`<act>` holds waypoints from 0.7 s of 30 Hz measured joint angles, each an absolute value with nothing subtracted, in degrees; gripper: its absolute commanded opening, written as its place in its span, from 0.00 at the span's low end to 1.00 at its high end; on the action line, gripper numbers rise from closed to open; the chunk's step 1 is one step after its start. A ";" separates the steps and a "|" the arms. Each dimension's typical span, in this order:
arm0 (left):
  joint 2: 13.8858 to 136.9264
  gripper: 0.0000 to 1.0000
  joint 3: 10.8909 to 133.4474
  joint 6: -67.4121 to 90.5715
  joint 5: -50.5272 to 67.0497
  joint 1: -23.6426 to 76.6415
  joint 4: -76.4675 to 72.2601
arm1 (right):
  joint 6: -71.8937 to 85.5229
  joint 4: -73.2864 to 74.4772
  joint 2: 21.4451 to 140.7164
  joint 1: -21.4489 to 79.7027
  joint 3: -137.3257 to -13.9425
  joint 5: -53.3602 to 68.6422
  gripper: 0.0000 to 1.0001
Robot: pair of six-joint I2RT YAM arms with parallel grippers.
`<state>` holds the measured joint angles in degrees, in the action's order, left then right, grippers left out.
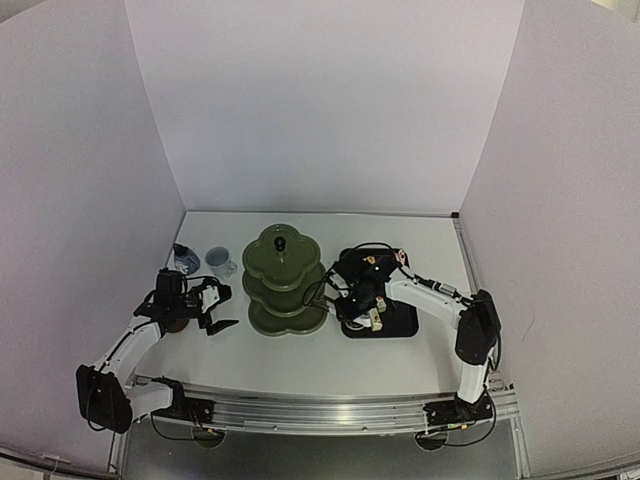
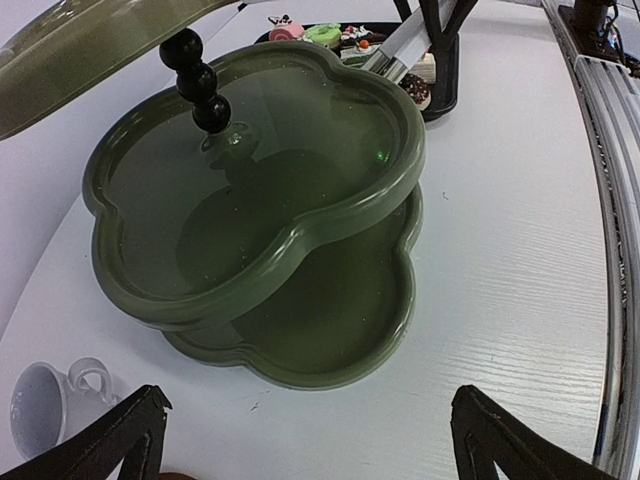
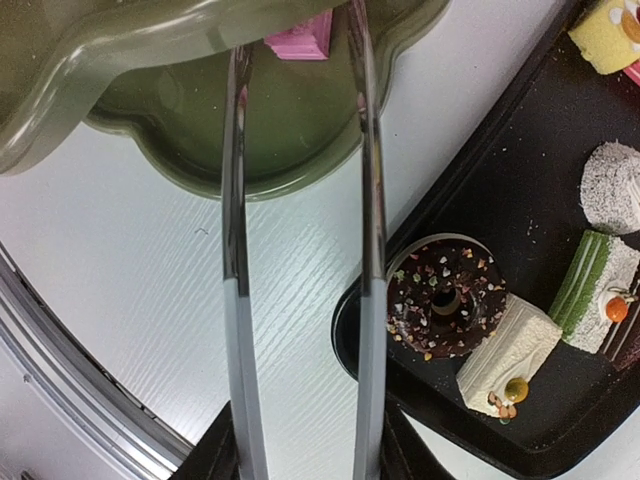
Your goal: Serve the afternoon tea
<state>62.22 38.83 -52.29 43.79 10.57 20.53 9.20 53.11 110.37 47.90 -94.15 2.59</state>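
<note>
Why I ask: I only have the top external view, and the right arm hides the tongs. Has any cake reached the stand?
Observer: Yes. In the right wrist view a pink cake appears to rest on the stand's bottom tier, between the metal tongs' arms.
Operator: Is the left arm holding anything?
Observer: No, the left gripper is open and empty, facing the stand.
Operator: Which treat lies nearest the tongs?
Observer: A chocolate doughnut with sprinkles, near the black tray's corner.
</note>
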 measured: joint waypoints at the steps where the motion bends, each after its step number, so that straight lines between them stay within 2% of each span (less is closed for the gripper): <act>1: 62.22 1.00 38.78 -52.31 43.79 10.57 20.50 | 9.19 53.10 110.37 47.93 -94.15 2.62 0.40; 10: 62.12 0.99 37.77 -52.56 43.72 10.57 20.53 | 9.52 53.20 109.66 48.21 -93.88 2.78 0.38; 21: 62.11 0.99 37.69 -52.90 43.33 10.57 20.53 | 10.85 57.62 102.36 48.21 -90.81 2.78 0.36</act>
